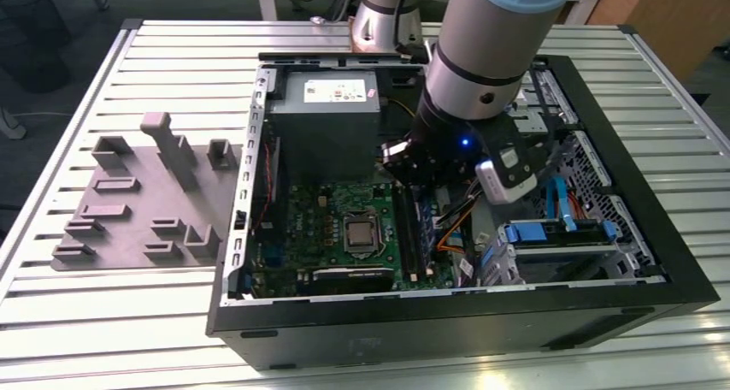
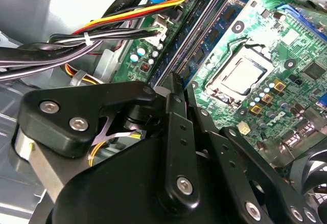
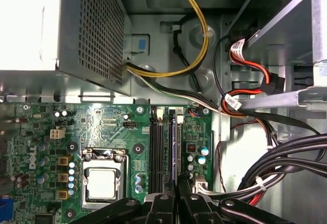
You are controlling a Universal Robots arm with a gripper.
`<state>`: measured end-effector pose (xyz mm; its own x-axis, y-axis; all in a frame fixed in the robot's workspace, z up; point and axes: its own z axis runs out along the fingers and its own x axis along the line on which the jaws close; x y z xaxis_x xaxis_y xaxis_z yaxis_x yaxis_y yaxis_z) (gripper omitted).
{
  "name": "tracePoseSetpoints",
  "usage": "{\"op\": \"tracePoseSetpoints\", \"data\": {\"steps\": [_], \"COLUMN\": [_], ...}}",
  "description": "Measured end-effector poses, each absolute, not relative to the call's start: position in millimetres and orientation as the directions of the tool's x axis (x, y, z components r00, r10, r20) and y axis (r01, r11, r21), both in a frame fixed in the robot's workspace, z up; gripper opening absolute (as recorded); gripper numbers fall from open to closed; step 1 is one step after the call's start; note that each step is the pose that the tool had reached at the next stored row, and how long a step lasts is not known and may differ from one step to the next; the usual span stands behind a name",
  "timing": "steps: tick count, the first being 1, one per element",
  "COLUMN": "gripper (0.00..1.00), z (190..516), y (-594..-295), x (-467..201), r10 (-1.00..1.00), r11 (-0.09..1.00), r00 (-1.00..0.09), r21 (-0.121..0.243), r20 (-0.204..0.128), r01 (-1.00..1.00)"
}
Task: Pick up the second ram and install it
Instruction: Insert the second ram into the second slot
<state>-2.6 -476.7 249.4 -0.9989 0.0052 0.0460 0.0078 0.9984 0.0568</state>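
open computer case on slatted table | grey plastic tray at 9 o'clock of case | power supply at 12 o'clock of motherboard | CPU socket mid-board | yellow cable near supply

In the exterior view the arm runs off the top edge but the gripper is in view, only its jaw tips partly hidden. The ram shows edge-on in the first wrist view, its near end hidden behind the black gripper links; its chips cannot be made out. In the second wrist view the gripper's body covers the ram's near end. The cables leave the picture's edge. Whether the ram is fully seated cannot be told.
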Motion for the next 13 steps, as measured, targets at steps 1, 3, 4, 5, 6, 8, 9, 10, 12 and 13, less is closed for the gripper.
{"op": "tracePoseSetpoints", "data": {"steps": [1,3,4,5,6,8,9,10,12,13], "gripper": [0.14,0.14,0.14,0.14,0.14,0.14,0.14,0.14,0.14,0.14], "z": [249.2,248.8,248.6,248.4,248.2,248.2,248.2,248.2,248.1,248.1], "y": [-476.7,-476.7,-476.7,-476.7,-476.7,-476.7,-476.7,-476.7,-476.7,-476.7], "x": [-2.9,-4.1,-4.7,-5.1,-5.1,-5.1,-5.2,-5.2,-5.2,-5.2], "r10": [0.005,0.005,0.005,0.005,0.005,0.005,0.005,0.005,0.005,0.005], "r11": [0.998,0.998,0.998,0.998,0.998,0.998,0.998,0.998,0.998,0.998], "r00": [-0.999,-0.999,-0.999,-0.999,-0.999,-0.999,-0.999,-0.999,-0.999,-0.999], "r21": [0.057,0.057,0.057,0.057,0.057,0.057,0.057,0.057,0.057,0.057], "r20": [0.046,0.046,0.046,0.046,0.046,0.046,0.046,0.046,0.046,0.046], "r01": [0.008,0.008,0.008,0.008,0.008,0.008,0.008,0.008,0.008,0.008]}}
